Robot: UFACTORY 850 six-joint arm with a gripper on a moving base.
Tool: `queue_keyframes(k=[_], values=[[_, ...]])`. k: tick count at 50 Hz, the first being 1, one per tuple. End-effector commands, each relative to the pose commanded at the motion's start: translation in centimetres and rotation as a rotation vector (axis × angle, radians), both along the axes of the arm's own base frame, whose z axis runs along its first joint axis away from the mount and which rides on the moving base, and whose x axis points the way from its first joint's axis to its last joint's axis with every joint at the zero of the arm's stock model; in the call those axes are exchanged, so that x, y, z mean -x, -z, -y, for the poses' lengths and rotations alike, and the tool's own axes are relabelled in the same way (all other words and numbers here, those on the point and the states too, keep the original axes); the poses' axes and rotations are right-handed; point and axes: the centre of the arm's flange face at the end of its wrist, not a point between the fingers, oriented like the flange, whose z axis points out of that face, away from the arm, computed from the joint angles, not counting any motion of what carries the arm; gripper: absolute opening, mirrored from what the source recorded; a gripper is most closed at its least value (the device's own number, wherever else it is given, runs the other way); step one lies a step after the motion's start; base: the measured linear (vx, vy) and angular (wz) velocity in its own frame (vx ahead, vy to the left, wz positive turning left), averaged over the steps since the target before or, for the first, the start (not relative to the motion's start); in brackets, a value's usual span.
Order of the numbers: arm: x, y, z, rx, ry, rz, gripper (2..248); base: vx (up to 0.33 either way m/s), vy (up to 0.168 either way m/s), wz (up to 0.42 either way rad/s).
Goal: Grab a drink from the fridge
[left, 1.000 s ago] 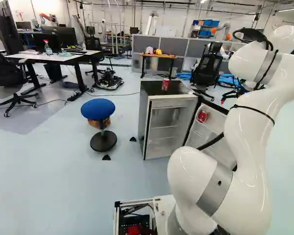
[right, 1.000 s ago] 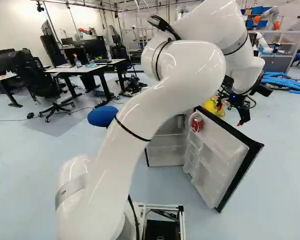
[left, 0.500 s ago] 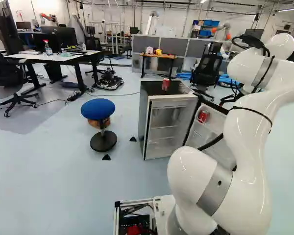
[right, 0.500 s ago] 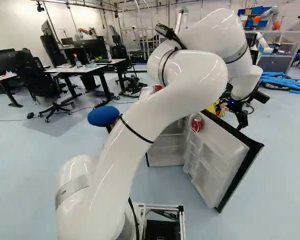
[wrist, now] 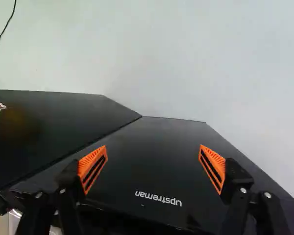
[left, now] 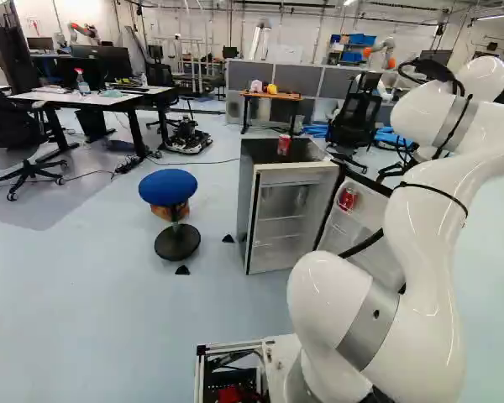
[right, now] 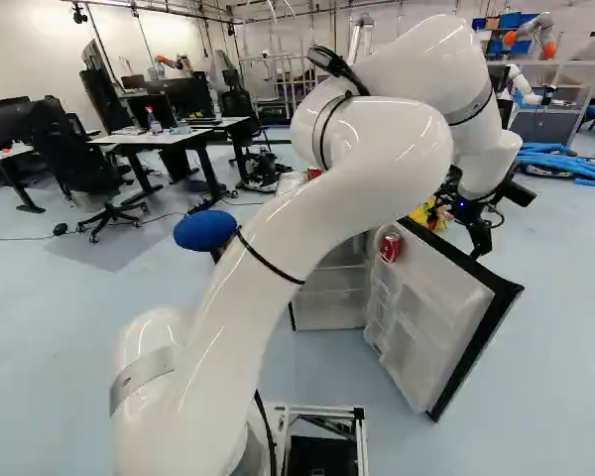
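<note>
In the right base view my gripper (right: 481, 238) hangs beyond the open fridge door (right: 446, 297), on its outer side. Seen from the wrist, the gripper (wrist: 152, 169) has its fingers wide apart with nothing held, above and facing the door's black outside (wrist: 161, 142). The fridge (left: 290, 227) stands open in the left base view, its door swung out to the right. One red can (left: 284, 144) is on the fridge top; another red can (left: 347, 199) sits in the door's upper shelf, seen also in the right base view (right: 391, 247). The arm hides part of the fridge there.
A blue stool (left: 168, 186) stands left of the fridge. Desks (left: 109, 96) and office chairs are farther back at the left. Behind the fridge are a small table (left: 271, 96), a black chair (left: 355, 117) and blue tubes (right: 570, 164). Another robot (right: 521, 84) stands far back.
The upper arm and wrist have shifted, and the gripper has sunk a little beside the door's outer side. Its fingers have stayed open. The base, fridge and cans have not moved.
</note>
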Motion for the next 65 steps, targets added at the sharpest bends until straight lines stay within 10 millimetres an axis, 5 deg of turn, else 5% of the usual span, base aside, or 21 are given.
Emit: queue_keyframes(k=[65], values=[[6.1, -0.1, -3.2, -0.109, 0.031, -0.076, 247, 0.0, 0.0, 0.0]])
